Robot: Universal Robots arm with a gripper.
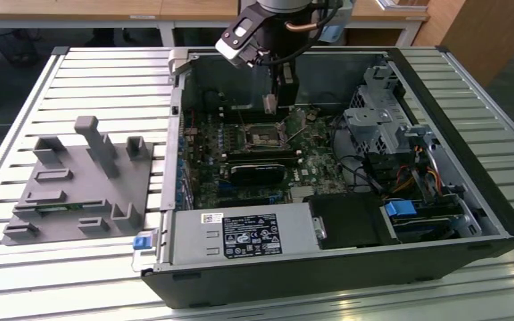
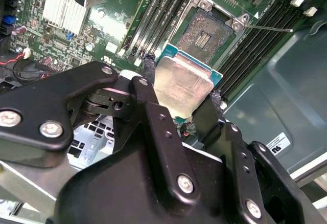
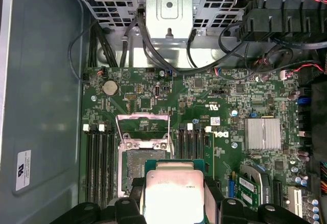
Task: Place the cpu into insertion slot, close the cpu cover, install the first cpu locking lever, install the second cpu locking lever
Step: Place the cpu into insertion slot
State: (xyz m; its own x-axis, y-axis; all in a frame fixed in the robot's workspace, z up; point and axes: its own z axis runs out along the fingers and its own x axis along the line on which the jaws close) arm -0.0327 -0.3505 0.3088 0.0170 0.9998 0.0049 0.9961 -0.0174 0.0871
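Note:
My gripper (image 1: 275, 101) hangs inside the open computer case (image 1: 471, 200), shut on the cpu (image 1: 270, 102), just above and behind the insertion slot (image 1: 264, 136). In the second wrist view the two black fingers (image 2: 148, 73) clamp opposite edges of the silver-topped cpu (image 2: 184, 83), which is held tilted and clear of the board. The insertion slot (image 2: 207, 35) lies bare beyond it, its metal cover (image 2: 204, 1) swung open and a thin locking lever (image 2: 271, 28) sticking out sideways. The first wrist view shows the cpu (image 3: 173, 193) beside the open slot (image 3: 134, 165) with the raised cover (image 3: 143, 127).
Long black memory slots (image 2: 158, 14) flank the socket. A black card (image 1: 257, 172) lies in front of the slot, the power supply (image 1: 239, 234) nearer still, and a drive cage (image 1: 373, 127) with cables on the exterior view's right. A grey fixture (image 1: 78, 180) sits outside the case.

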